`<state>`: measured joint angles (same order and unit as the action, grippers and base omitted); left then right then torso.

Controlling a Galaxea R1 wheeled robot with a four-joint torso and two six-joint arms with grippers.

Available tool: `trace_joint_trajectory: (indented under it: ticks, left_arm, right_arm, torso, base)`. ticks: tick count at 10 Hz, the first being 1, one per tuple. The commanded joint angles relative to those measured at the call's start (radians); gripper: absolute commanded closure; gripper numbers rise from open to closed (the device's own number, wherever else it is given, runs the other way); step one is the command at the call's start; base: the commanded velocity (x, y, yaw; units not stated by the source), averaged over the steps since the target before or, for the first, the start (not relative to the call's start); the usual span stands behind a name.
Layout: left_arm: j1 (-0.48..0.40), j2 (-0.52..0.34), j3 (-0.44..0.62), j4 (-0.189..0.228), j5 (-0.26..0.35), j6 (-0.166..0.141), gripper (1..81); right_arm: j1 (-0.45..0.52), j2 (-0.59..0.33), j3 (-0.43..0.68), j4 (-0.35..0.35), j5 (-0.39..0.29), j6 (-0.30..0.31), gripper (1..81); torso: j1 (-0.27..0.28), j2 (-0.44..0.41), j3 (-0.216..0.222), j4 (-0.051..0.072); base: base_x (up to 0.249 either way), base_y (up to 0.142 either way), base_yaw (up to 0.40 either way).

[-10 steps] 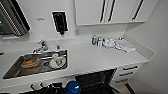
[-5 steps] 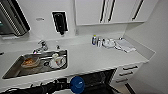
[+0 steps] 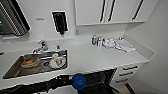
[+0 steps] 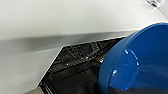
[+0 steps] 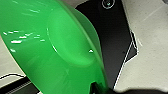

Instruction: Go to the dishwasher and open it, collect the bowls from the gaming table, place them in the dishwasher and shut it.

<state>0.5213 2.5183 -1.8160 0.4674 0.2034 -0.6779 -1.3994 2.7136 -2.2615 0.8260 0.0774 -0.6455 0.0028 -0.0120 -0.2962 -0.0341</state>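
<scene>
- Green bowl [image 5: 52, 47]: a glossy plastic bowl seen from very close, tilted, its round flat base facing the camera and its rim running diagonally across the view.
- Dark part of the robot [image 5: 100, 89]: touches the bowl's lower edge.
- Black panel [image 5: 113, 37]: a flat dark surface behind the bowl, with a small round fitting [image 5: 108, 3] near one corner.
- Pale floor [image 5: 147, 50]: light and speckled, beside the panel.

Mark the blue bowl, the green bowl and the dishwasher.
blue bowl [image 3: 79, 81], head view, on its round underside.
green bowl [image 5: 62, 47], right wrist view, on its inner base.
dishwasher [image 4: 75, 65], left wrist view, on the dark rack inside.
</scene>
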Motion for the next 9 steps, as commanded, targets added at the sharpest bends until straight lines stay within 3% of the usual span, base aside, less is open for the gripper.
trace_joint_trajectory:
  ticks: [1, 9]
  left_arm:
    - [-0.142, 0.002, 0.003, 0.002, 0.022, 0.000, 81.1]
    - [-0.166, 0.110, -0.046, 0.008, 0.056, 0.001, 81.1]
  right_arm:
    - [0.027, -0.013, 0.004, 0.002, -0.085, 0.000, 81.1]
    - [0.029, -0.010, -0.002, 0.005, -0.088, 0.000, 81.1]
  torso:
    - [0.000, 0.000, 0.000, 0.000]
    - [0.000, 0.000, 0.000, 0.000]
  base:
    - [0.000, 0.000, 0.000]
    - [0.000, 0.000, 0.000]
